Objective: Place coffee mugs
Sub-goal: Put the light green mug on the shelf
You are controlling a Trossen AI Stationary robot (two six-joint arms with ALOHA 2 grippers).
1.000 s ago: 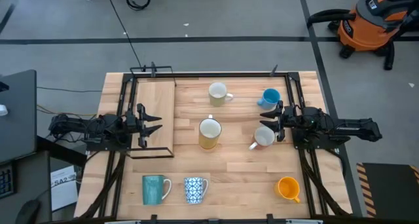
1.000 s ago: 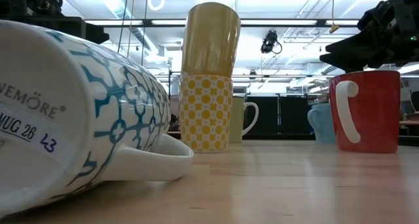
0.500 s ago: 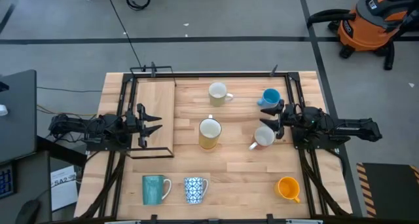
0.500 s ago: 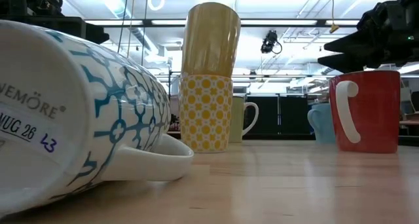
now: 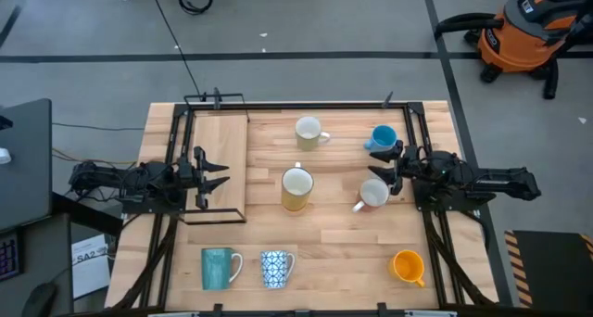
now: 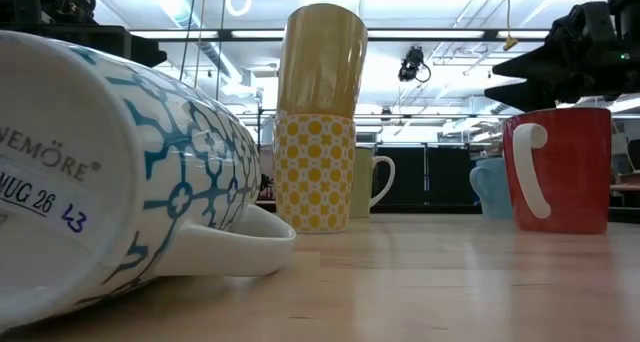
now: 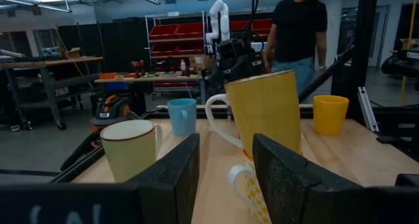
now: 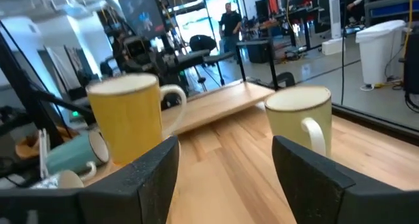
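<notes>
Right gripper (image 5: 391, 169), fingers apart, hovers just above red-and-white mug (image 5: 373, 195); left gripper (image 5: 215, 176) waits at table's left, also spread.

Grey concrete floor (image 5: 306, 20) with dark tape lines. Orange shop vacuum (image 5: 528, 30) at far right corner. Light wooden worktop (image 5: 334, 234). Red storage bins on shelving (image 7: 180, 44); person in black shirt (image 7: 298, 27) standing behind. Ceiling strip lights (image 6: 430, 32) overhead.
</notes>
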